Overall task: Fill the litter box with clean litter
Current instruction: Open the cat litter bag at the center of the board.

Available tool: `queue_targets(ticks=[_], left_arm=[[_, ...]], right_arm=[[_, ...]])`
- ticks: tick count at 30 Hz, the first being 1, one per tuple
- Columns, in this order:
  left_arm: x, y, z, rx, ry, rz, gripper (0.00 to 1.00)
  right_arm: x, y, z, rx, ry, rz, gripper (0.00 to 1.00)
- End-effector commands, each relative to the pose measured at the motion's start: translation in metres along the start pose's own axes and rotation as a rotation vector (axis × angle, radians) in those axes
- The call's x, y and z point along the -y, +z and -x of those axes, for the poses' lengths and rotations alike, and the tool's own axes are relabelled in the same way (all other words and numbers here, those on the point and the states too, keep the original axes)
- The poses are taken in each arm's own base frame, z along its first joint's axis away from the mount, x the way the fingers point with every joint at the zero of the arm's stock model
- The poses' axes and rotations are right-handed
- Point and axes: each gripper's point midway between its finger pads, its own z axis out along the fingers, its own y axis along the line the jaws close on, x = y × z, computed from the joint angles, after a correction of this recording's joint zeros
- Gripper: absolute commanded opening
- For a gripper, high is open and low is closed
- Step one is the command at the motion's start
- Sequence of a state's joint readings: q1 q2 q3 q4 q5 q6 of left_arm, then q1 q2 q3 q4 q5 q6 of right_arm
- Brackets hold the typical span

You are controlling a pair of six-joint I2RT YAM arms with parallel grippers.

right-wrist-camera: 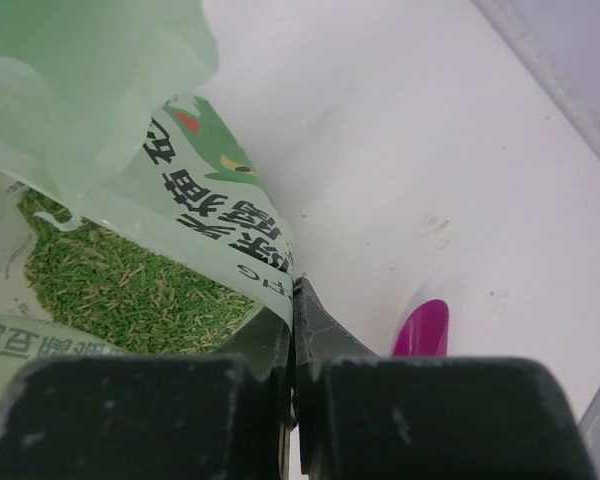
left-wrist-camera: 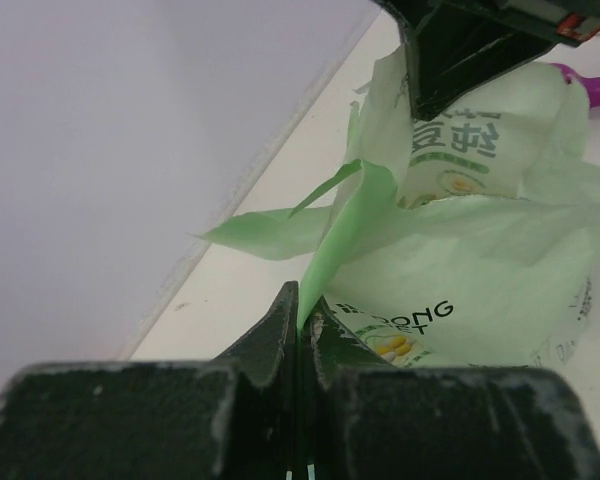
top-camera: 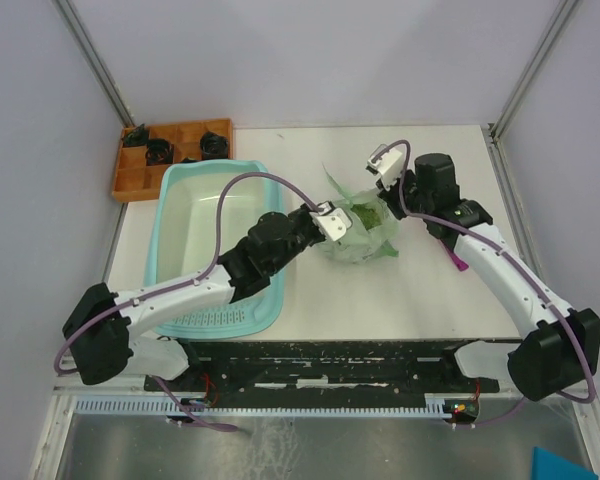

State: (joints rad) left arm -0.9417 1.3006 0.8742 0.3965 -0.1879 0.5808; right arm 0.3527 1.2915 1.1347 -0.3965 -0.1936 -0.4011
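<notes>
Large light-teal rectangular plastic litter box (top-camera: pixel 190 230) bare inside, nothing poured yet. Loose green granule litter (right-wrist-camera: pixel 130 285) sits in open pale-green printed plastic bag (top-camera: pixel 365 240), just right of box. Bag rim pinched by left gripper (left-wrist-camera: pixel 300 310) and right gripper (right-wrist-camera: pixel 292 300). Left to do: lift, tip.

The top external camera hangs high above and behind the arm bases. From afar it looks down and forward over the whole white desk (top-camera: pixel 410 310), with the large light-teal rectangular plastic litter box (top-camera: pixel 220 318) at left and the pale green printed plastic bag (top-camera: pixel 365 238) mid-frame. The right wrist camera sits just behind the right end effector (right-wrist-camera: pixel 293 298), very close. It faces down into the bag's open mouth at the small loose green litter granules (right-wrist-camera: pixel 130 285), with a magenta plastic scoop (right-wrist-camera: pixel 420 330) beside. The left wrist camera looks along the left end effector (left-wrist-camera: pixel 302 305), equally near, across the bag toward the right end effector. All three views share the bag and the scoop.
</notes>
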Motion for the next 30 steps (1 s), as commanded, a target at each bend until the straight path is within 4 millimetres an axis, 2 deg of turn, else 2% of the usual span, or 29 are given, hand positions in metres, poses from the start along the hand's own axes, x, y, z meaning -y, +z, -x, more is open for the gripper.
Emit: queue_targets(ticks=[1,7,8,9,10,12,14,16,19,24,27,30], left_arm=[[-0.070,0.001,0.049,0.079,0.055,0.269,0.03],[-0.075,0.013,0.058,0.085,0.073,0.293,0.03],[-0.076,0.014,0.060,0.087,0.071,0.298,0.03],[-0.077,0.015,0.061,0.086,0.071,0.299,0.03],[-0.076,0.017,0.061,0.084,0.073,0.297,0.03],[-0.076,0.020,0.061,0.076,0.074,0.296,0.03],[-0.077,0.022,0.061,0.071,0.067,0.298,0.03],[-0.078,0.021,0.062,0.074,0.053,0.305,0.03],[-0.076,0.020,0.061,0.078,0.033,0.301,0.03],[-0.074,0.019,0.057,0.077,0.007,0.303,0.03],[-0.071,0.020,0.057,0.082,-0.012,0.295,0.03],[-0.068,0.021,0.054,0.078,-0.019,0.287,0.03]], right_arm=[[0.077,-0.050,0.043,0.153,-0.019,-0.389,0.02],[0.079,-0.052,0.052,0.177,-0.014,-0.386,0.03],[0.078,-0.053,0.056,0.183,-0.017,-0.375,0.13],[0.076,-0.055,0.059,0.183,-0.018,-0.359,0.30],[0.073,-0.057,0.063,0.185,-0.021,-0.337,0.40],[0.064,-0.064,0.069,0.192,-0.037,-0.277,0.52],[0.054,-0.075,0.074,0.202,-0.041,-0.228,0.56],[0.042,-0.086,0.073,0.194,-0.028,-0.159,0.57],[0.030,-0.088,0.065,0.172,0.014,-0.085,0.59],[0.034,-0.071,0.038,0.024,0.108,-0.085,0.57],[0.013,-0.063,0.026,-0.015,0.144,0.027,0.57],[-0.012,-0.065,0.028,0.012,0.166,0.148,0.57]])
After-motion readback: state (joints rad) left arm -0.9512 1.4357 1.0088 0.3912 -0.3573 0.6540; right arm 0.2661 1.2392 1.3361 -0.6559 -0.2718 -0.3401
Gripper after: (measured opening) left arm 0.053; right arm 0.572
